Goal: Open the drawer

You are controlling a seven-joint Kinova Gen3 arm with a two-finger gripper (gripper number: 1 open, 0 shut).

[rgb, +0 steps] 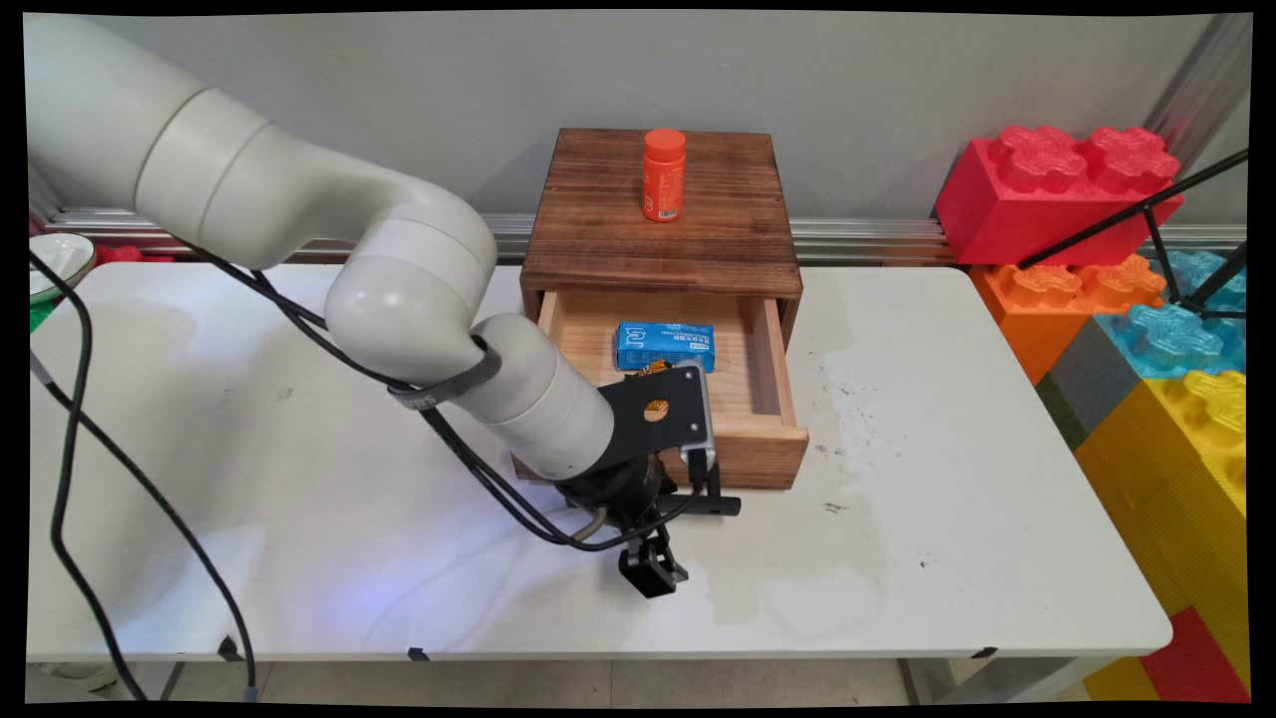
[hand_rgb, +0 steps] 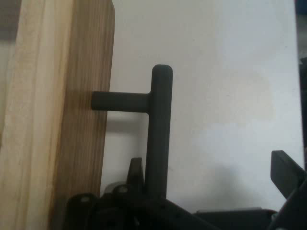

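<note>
Gripper (rgb: pixel 653 568) in front of the pulled-out drawer (rgb: pixel 762 399) — fingers spread either side of its black handle (hand_rgb: pixel 159 129), not pinching.

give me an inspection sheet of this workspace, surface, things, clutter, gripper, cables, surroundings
Surface: white table, scuffed and stained right of the drawer.
Things: wooden box with its drawer pulled open; blue packet lying in the drawer; orange bottle upright on the box top; black drawer handle.
Clutter: nothing seen.
Gripper: gripper low in front of the drawer; fingers open, either side of the handle bar.
Cables: black cables hanging from the arm across the table.
Surroundings: grey wall; big toy bricks stacked at right; bowl at left edge.
</note>
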